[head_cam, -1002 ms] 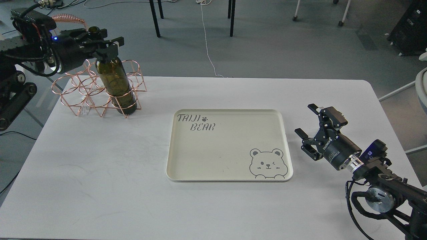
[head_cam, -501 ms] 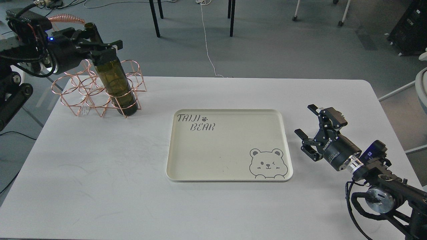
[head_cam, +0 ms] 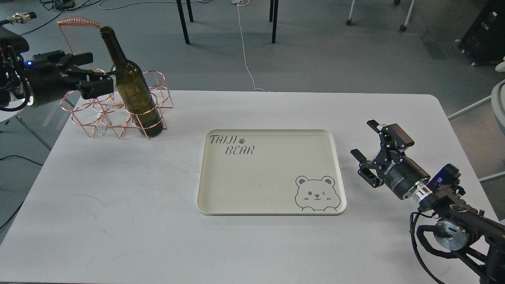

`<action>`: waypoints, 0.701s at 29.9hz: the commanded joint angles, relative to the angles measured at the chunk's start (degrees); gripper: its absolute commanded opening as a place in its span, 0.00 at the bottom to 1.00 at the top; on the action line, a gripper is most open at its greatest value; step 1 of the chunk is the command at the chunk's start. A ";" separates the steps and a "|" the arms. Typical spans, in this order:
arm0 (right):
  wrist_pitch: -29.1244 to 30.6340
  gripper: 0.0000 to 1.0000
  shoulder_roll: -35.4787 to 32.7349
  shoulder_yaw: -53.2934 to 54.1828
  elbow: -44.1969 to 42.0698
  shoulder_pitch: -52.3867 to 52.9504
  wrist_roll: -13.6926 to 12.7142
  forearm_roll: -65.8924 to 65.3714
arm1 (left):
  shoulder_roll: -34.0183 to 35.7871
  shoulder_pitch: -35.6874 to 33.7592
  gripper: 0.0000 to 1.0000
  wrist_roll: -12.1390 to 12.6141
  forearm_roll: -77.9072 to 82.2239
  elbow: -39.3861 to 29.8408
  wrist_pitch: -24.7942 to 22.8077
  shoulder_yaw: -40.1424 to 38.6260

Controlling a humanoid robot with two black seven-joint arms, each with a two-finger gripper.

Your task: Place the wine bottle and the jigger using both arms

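Observation:
The wine bottle (head_cam: 136,92) is dark olive-green and stands tilted slightly left in the front right ring of a copper wire rack (head_cam: 98,118) at the table's back left. My left gripper (head_cam: 100,71) is open just left of the bottle's shoulder, apart from it and empty. My right gripper (head_cam: 363,138) is open and empty just above the table, right of the cream tray (head_cam: 272,132). The jigger is not in view.
The cream tray with a bear drawing and "TAIJI BEAR" lettering lies at the table's centre and holds nothing. The white table's edge (head_cam: 252,92) runs along the back, with chair legs and cables on the floor beyond.
My left gripper has let go of the bottle's neck, opened and drawn back to the left. The bottle stays standing in the rack. My right gripper shifted slightly.

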 commanded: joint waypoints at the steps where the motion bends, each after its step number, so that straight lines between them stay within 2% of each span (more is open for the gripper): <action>1: 0.00 0.99 0.01 0.79 0.19 0.00 0.00 0.00 | 3.03 5.13 0.98 -0.01 -10.24 -9.59 -3.45 -2.71; 7: 0.08 0.99 0.19 1.40 1.42 0.00 0.00 0.00 | 0.50 13.22 0.98 -0.01 -30.19 -16.73 -3.72 -4.83; 12: 0.08 0.99 0.19 3.25 2.48 0.00 0.00 0.35 | -9.77 22.62 0.98 -0.01 -42.16 -17.78 -3.55 -11.49; 16: 0.08 0.99 1.33 4.30 2.48 0.00 0.00 0.35 | -19.00 30.71 0.98 -0.01 -45.69 -17.79 -3.55 -16.16; 21: 0.17 0.99 2.12 4.66 2.39 0.26 0.00 0.44 | -27.62 35.55 0.98 -0.01 -46.83 -17.61 -3.29 -17.93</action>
